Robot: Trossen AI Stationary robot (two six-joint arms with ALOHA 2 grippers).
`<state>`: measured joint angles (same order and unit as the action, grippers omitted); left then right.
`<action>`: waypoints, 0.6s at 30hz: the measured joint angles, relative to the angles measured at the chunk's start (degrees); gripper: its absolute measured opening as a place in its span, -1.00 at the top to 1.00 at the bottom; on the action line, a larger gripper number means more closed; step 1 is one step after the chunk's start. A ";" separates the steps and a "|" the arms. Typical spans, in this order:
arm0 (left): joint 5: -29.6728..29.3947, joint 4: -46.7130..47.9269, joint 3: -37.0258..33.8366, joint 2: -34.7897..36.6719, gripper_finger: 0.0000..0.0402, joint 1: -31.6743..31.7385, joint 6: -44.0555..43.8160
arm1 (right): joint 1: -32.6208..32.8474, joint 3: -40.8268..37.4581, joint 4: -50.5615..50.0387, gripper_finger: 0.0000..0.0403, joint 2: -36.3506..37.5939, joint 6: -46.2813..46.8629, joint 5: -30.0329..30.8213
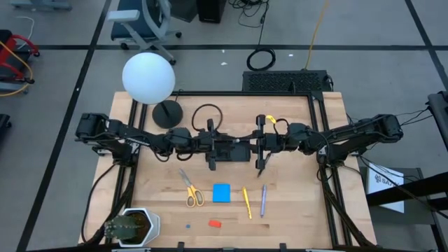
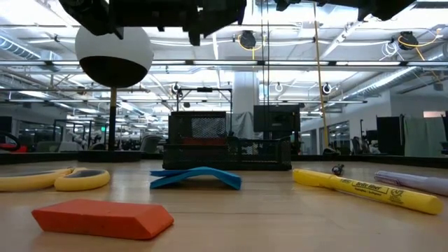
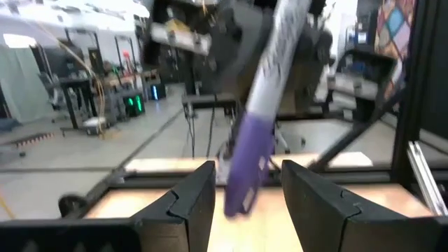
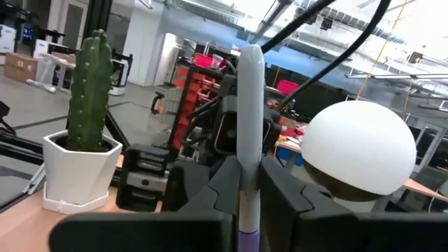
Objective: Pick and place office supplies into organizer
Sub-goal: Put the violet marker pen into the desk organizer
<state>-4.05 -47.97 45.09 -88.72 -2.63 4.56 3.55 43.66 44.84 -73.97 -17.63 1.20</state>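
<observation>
R gripper [image 4: 241, 203] is clamped on a purple-and-grey pen [image 4: 249, 126] — fingers pinched on the barrel, pen standing upright btwn them in the R wrist view. L gripper [image 3: 241, 199] faces it at table centre, fingers [image 3: 189, 199] apart w/ the pen's purple end [image 3: 246, 164] sitting in the gap, not squeezed as far as I can see. Looks like a handover, or both arms lining up over the organizer [image 2: 227, 143] — my read only.

Organizer: black mesh tray, mid-table toward the back edge, right under the two wrists in the high view [image 1: 229, 150].

Still on the table, front half:
- yellow-handled scissors [image 1: 190, 190], left of centre
- blue note pad [image 1: 222, 192], just beside the scissors, curled up at the edges in the low view
- yellow highlighter-type marker [image 1: 246, 202]
- second purplish pen [image 1: 264, 199], near the marker
- red eraser [image 1: 215, 223], toward the front edge
- tiny dark bit [image 1: 187, 226] beside the eraser, can't ID

Handling: pen is light, stiff, smooth round barrel — prob. slippery, will pivot if pinched off-centre. Grab mid-barrel, fingers across the axis. L shouldn't close near the tip, else it swings when R lets go.

Clutter: globe lamp [image 1: 148, 77] at back-left, potted cactus [image 1: 126, 225] at front-left corner; neither in the way.
</observation>
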 joint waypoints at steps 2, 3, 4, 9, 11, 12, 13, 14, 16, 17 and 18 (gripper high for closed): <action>0.83 -0.23 1.42 -1.01 0.15 0.00 0.02 | -0.13 0.00 -0.04 0.86 0.00 0.02 0.02; 1.02 -0.59 1.99 -1.60 0.15 0.00 -0.03 | -0.19 0.00 -0.02 0.86 0.00 0.12 0.00; 1.05 -0.20 2.27 -1.77 0.15 0.00 -0.03 | -0.20 0.00 -0.10 0.86 0.00 0.35 -0.02; 1.08 0.46 4.19 -3.80 0.15 0.13 0.28 | -0.20 -0.02 -0.11 0.86 0.00 0.50 -0.03; 1.09 1.02 4.32 -4.03 0.15 0.13 0.67 | -0.18 -0.02 -0.36 0.86 0.00 0.48 -0.03; 1.07 1.01 4.42 -4.13 0.16 0.15 1.03 | -0.20 0.00 -0.38 0.86 0.00 0.48 -0.03; 0.84 1.20 4.48 -4.18 0.19 0.15 1.35 | -0.20 0.00 -0.36 0.86 0.00 0.50 -0.03; 0.69 1.40 4.49 -4.18 0.22 0.15 1.52 | -0.20 -0.01 -0.47 0.86 0.00 0.48 -0.03; 0.46 1.43 4.49 -4.25 0.32 0.15 1.59 | -0.20 -0.02 -0.49 0.86 0.00 0.50 -0.07; 0.32 1.33 4.48 -4.24 0.39 0.15 1.77 | -0.18 -0.02 -0.41 0.86 0.00 0.50 -0.07; 0.17 1.30 4.49 -4.23 0.46 0.16 1.98 | -0.17 -0.02 -0.36 0.86 0.00 0.50 -0.07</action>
<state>-3.88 -46.68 49.58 -92.95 -2.48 6.54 3.38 43.64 44.48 -73.97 -17.12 1.13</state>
